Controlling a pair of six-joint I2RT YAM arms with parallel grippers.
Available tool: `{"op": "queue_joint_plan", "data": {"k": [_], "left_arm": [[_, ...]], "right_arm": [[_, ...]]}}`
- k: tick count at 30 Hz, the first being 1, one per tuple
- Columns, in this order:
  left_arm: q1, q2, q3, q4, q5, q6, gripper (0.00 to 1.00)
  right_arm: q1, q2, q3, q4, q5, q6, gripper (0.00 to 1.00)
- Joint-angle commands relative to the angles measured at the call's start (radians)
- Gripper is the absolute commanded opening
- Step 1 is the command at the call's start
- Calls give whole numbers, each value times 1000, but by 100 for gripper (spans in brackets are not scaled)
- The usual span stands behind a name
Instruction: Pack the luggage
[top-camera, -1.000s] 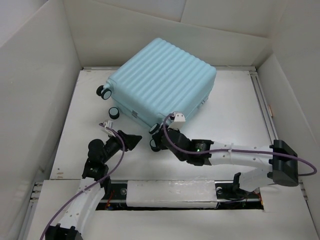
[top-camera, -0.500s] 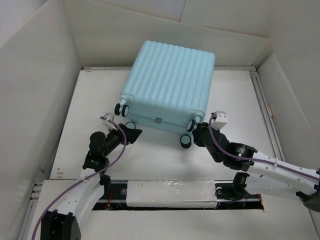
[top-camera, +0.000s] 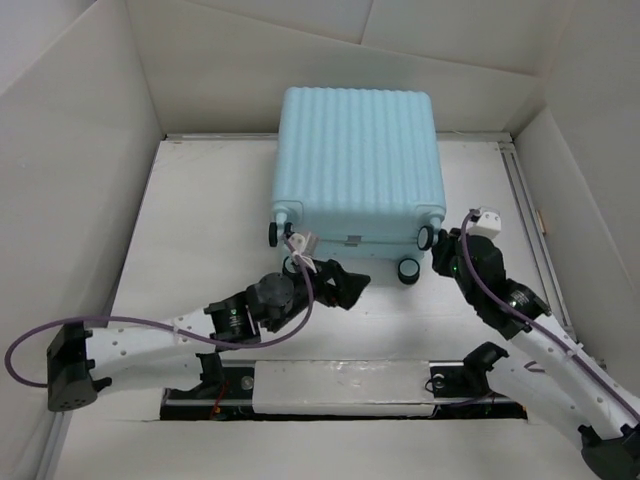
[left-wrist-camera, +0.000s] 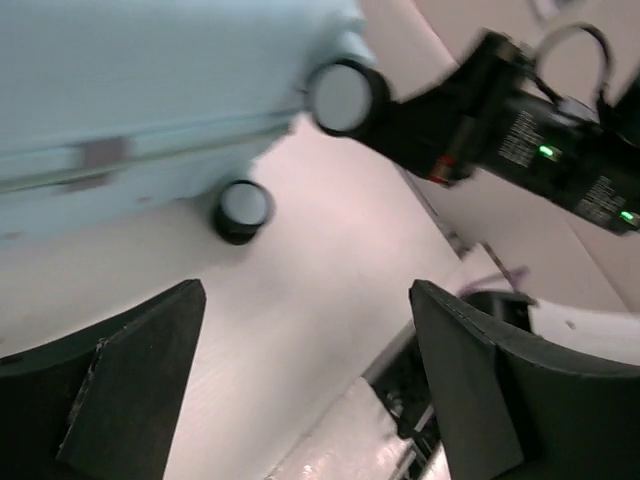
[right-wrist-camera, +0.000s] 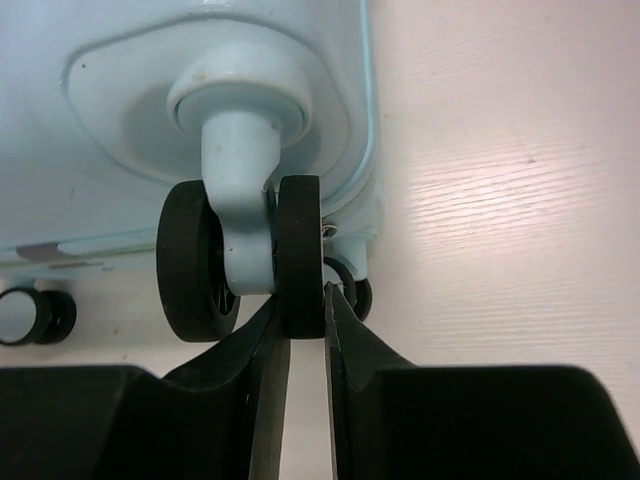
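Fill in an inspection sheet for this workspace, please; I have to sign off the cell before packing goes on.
Surface: white table, with only the job's thing lying on it.
Job's things: luggage shut, lying ribbed shell up, wheels toward the arm bases.
Clutter: nothing seen.
Grippers: left gripper open, holding nothing, just short of the wheel end; right gripper closed on one black disc of a caster wheel at the near right corner.
Cables: a purple cable runs along each arm, looping free at the left arm's elbow.
Surroundings: white panel walls on three sides.
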Motion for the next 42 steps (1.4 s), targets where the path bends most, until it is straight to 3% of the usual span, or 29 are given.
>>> {"op": "queue_joint_plan", "data": {"k": [1, 5, 7, 8, 9, 12, 16, 20, 22, 24, 27, 33, 42], "left_arm": [[60, -130, 10, -148, -226, -47, 81], [109, -289, 10, -434, -371, -67, 86], [118, -335, 24, -504, -419, -78, 87], [119, -336, 39, -535, -446, -78, 87], [119, -336, 48, -579, -447, -78, 89], [119, -265, 94, -671, -476, -89, 90], [119, -132, 143, -711, -516, -127, 94], [184, -92, 174, -676, -465, -101, 94], [295, -92, 174, -642, -357, -55, 94], [370, -70, 174, -600, -307, -37, 90], [370, -46, 183, -578, -307, -27, 89], [370, 29, 255, -543, -292, 29, 86], [370, 134, 297, -501, -264, 49, 75]], "right_arm": [[-139, -75, 69, 142, 9, -77, 0], [-239, -30, 116, 152, -132, -126, 0], [-250, -20, 127, 152, -163, -136, 2], [-266, -20, 127, 161, -178, -137, 8], [-266, -33, 117, 161, -198, -137, 28], [-266, -79, 116, 117, -199, -137, 62], [-266, -214, 107, 46, -209, -137, 75], [-266, -340, 26, -8, -278, -137, 70], [-266, -383, -47, 10, -324, -112, 65], [-266, -409, -159, 67, -367, -89, 50], [-266, -437, -273, 194, -425, -89, 40], [-266, -420, -396, 365, -350, -101, 41], [-287, -90, -413, 724, -353, -236, 46]]}}
